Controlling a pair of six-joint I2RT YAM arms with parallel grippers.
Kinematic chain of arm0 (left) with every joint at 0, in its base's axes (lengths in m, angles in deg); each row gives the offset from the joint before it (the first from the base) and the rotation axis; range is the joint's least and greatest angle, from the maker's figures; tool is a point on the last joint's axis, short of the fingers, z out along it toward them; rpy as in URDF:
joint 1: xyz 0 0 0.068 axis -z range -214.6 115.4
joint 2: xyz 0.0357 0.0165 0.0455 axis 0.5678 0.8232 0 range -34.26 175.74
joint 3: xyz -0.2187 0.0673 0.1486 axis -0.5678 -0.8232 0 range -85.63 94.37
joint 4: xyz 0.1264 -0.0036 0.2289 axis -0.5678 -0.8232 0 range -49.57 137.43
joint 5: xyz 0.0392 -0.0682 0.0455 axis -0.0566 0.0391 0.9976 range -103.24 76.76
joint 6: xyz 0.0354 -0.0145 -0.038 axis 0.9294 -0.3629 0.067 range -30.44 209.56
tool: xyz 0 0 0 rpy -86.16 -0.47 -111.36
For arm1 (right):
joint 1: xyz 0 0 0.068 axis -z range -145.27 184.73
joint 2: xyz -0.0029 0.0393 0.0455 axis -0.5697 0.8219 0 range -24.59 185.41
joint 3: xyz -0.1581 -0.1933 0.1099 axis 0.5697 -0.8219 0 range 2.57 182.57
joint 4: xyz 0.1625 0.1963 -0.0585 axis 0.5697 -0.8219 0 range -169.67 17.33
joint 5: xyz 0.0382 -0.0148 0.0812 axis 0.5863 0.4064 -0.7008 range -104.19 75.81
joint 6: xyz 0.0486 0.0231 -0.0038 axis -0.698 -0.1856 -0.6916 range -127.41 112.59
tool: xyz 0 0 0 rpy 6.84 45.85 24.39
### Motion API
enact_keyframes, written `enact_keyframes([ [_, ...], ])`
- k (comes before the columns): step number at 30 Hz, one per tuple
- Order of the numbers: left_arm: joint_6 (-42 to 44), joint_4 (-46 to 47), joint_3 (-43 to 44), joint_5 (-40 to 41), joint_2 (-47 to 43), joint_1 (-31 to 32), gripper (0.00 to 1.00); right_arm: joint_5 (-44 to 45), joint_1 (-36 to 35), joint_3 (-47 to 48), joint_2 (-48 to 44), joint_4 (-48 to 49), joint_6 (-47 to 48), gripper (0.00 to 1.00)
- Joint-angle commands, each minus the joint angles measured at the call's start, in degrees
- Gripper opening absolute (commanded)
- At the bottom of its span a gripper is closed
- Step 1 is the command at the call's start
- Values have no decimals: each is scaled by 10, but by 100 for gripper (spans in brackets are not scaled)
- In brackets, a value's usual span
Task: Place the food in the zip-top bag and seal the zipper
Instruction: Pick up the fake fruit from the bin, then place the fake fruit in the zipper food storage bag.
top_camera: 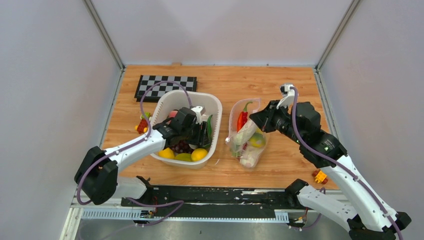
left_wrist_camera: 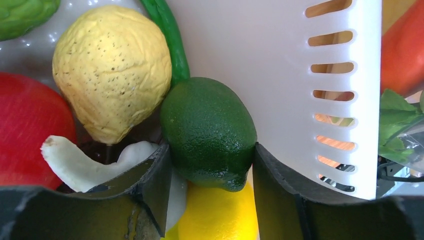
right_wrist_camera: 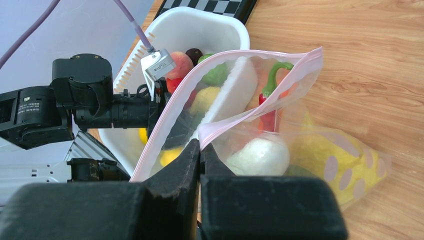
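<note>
- Lime (left_wrist_camera: 209, 132) sits low in the basket (left_wrist_camera: 280, 75), against its right wall, with a lemon (left_wrist_camera: 112, 70) just beside it on the near side.
- The left gripper (left_wrist_camera: 211, 156) has a finger touching each flank of the lime. The fingers cross its short width, and its long axis runs roughly along them.
- The bag (top_camera: 247, 135) lies just right of the basket and already holds a chili (right_wrist_camera: 270, 95) and other food.
- The right gripper (right_wrist_camera: 200, 147) is pressed together on the near lip of the bag's mouth. It lifts that lip, so the zipper (right_wrist_camera: 240, 60) gapes, facing the basket.
- The carry, as I judge it, is up over the right wall and then rightward into that mouth. The left arm is the nearer one, and it is the arm free to do this.
</note>
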Motion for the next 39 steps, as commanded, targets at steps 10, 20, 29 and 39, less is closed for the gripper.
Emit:
enact_keyframes([
  [10,16,-24,54,16,-127,-1,37,1,-1,-2,-13,28,-8,0],
  [20,-9,28,112,-9,-199,-1,37,-10,-1,0,-16,33,-6,0],
  [29,-63,173,131,-86,-226,3,37,-24,-1,-6,-23,44,-9,0],
  [39,-41,216,192,-129,-141,85,42,-31,-1,-9,-31,54,-14,0],
])
